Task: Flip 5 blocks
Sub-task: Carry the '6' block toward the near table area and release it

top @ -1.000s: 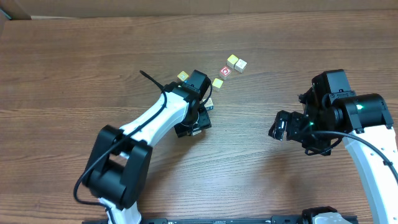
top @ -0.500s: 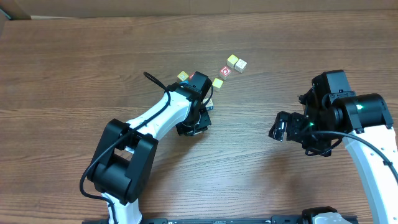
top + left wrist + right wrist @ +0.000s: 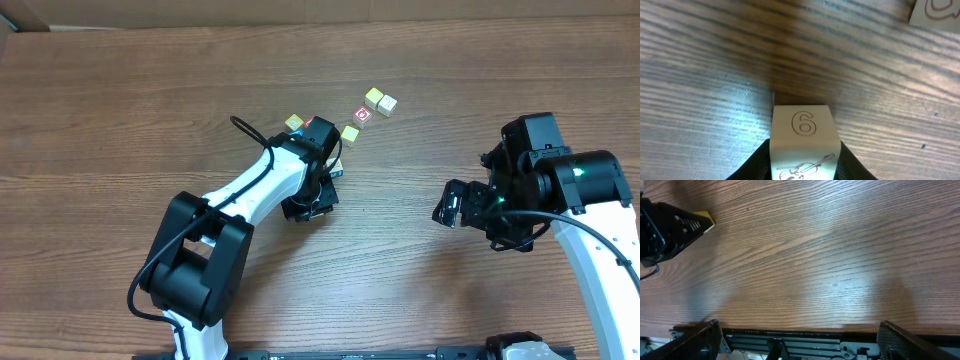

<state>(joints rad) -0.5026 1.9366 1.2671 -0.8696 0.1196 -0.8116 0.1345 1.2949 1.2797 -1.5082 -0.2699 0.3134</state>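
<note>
Gripping a pale cube (image 3: 802,131) between its two dark fingers (image 3: 759,162), the left gripper (image 3: 803,162) stands narrow, with one finger pressed to each side of the block. The cube's face turned away from the wrist camera carries an outlined "6". The face nearer the camera shows a line drawing of a violin. The wrist view does not show whether the cube rests on the table (image 3: 700,75) or hangs just above it; a dark shadow lies on the wood just beyond it. The corner of a neighbouring block (image 3: 936,10) shows at the upper right edge of that view, well apart from the held one.

From overhead, the left arm (image 3: 265,178) reaches to the middle of the table, and the held cube cannot be picked out with certainty beside its wrist. Loose blocks lie just beyond it. A yellow block (image 3: 294,122) sits just beside the wrist, with a yellow-green block (image 3: 350,132) and a red block (image 3: 362,115) near it. Further back, a far yellow block (image 3: 373,97) and a far pale block (image 3: 387,105) sit side by side, touching or nearly so.

The right gripper (image 3: 448,205) hovers well apart to the right. Its jaws are wide, and the table's edge and a dark metal rail show between its fingers in its wrist view.
</note>
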